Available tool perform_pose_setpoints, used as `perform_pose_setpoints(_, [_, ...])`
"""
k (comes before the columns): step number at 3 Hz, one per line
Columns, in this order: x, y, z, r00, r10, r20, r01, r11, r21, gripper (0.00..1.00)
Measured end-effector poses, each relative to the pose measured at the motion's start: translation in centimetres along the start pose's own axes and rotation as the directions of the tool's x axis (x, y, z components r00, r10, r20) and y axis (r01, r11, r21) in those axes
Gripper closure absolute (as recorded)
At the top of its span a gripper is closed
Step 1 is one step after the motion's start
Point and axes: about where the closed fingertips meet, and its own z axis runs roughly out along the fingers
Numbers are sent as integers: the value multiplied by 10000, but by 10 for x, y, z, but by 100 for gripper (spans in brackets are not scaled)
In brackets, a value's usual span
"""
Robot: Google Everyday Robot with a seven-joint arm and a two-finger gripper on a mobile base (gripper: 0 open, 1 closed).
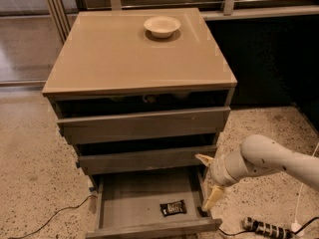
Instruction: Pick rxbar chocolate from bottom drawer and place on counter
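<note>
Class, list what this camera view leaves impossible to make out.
1. Lettering on the rxbar chocolate in the bottom drawer: too small.
2. Contents of the two upper drawers: lost in shadow.
3. The arm behind the open gripper, at the bottom drawer's right wall: cut off by the right edge.

A tan counter (pixel 124 59) holds a cream bowl (pixel 162 26). Below, the bottom drawer (pixel 129 198) stands pulled out, an rxbar chocolate (pixel 173 208) lying inside. The gripper (pixel 208 179), jaws apart, hangs at its right edge.
</note>
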Motion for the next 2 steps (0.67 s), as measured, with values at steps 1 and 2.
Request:
perform_pose_setpoints(1, [18,-3,37,9999,-166,16,166,9999,-40,0])
perform_pose_setpoints(2, [30,-3,62,9998,-218,-18,217,9995,-230,0])
